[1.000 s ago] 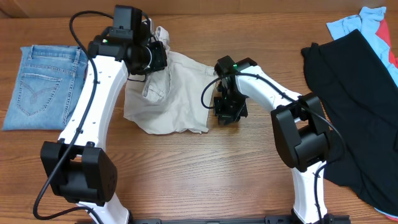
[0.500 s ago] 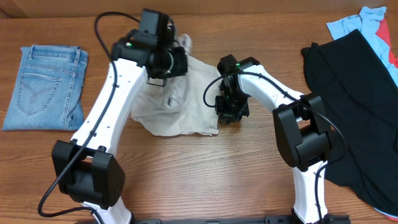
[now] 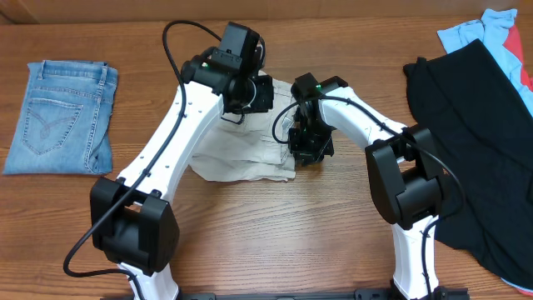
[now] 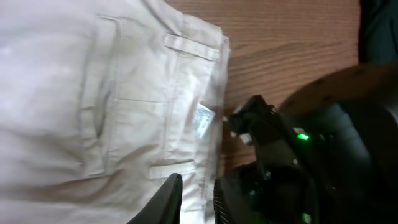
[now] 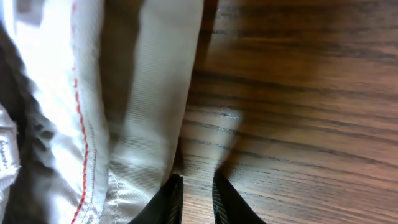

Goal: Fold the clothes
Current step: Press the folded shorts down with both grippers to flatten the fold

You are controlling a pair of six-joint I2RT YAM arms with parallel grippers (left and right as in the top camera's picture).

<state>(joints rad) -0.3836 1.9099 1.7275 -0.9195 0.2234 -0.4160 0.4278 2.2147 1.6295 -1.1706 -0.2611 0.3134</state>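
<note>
The pale beige shorts (image 3: 237,158) lie bunched on the wooden table between the two arms. My left gripper (image 3: 250,90) is over their far right part, part open and holding nothing; in the left wrist view (image 4: 196,199) fabric lies below the fingertips. That view shows the shorts (image 4: 124,93) with belt loops, a pocket and the small white label (image 4: 203,118). My right gripper (image 3: 306,148) is low at the shorts' right edge. In the right wrist view (image 5: 194,199) its fingers are close together over bare wood, the shorts' hem (image 5: 143,93) just to their left.
Folded blue jeans (image 3: 62,117) lie at the far left. A large black garment (image 3: 483,125) covers the right side, with a light blue and red garment (image 3: 500,33) at the back right corner. The right arm (image 4: 298,162) is close beside my left gripper.
My left gripper has swung right, folding the shorts' left part over toward the right gripper. The right gripper has stayed in place.
</note>
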